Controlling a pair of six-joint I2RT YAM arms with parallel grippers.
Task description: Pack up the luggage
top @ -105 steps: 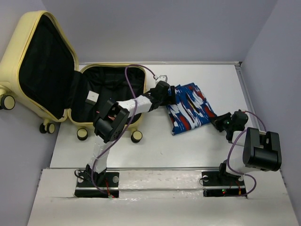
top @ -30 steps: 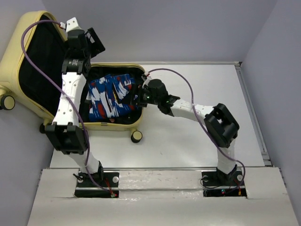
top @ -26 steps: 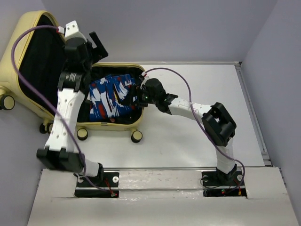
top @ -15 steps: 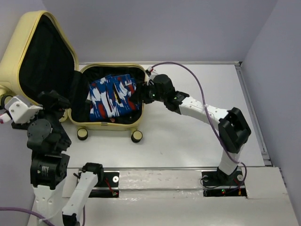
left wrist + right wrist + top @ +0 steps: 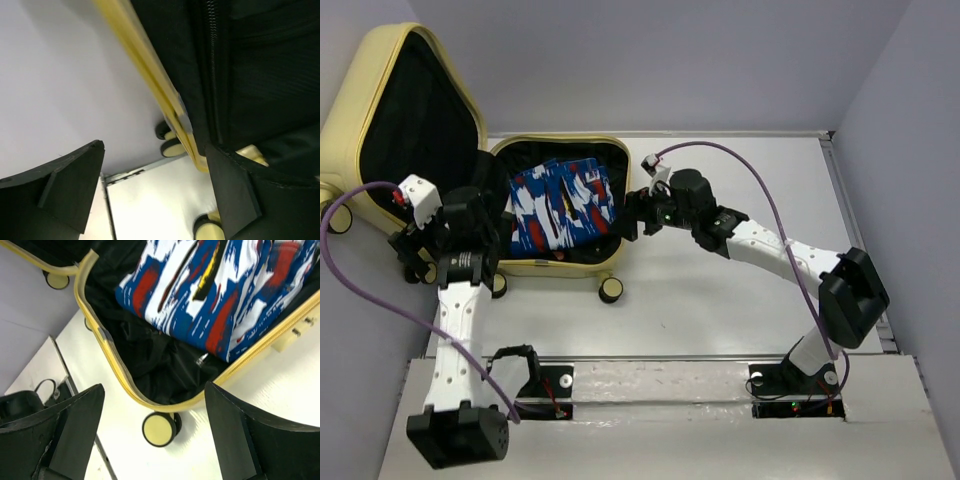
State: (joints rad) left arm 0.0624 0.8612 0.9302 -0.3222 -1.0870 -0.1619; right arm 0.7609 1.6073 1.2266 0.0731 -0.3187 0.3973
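We see the cloth (image 5: 560, 205) is off the surface (image 5: 720, 290) and inside the open luggage (image 5: 552, 268) now, just ahead of our backed-off right fingers (image 5: 232, 432), spread empty like the left fingers (image 5: 65, 192) facing the lid (image 5: 420, 120), so closing's probably next.

Left side: raised lid (image 5: 420, 120) of the pale-yellow hard-shell suitcase (image 5: 555, 266) stands as a wall.
Inside: folded blue, white and red patterned cloth (image 5: 560, 205) fills most of the shell.
Right: white tabletop (image 5: 740, 180) lies open.

The left arm (image 5: 455, 330) and right arm (image 5: 775, 250) pair white links with chunky black joints. Purple cables (image 5: 740, 157) loop along each towards black base plates (image 5: 550, 385) at the frame's bottom. The fingers (image 5: 65, 190) are matte black wedges.
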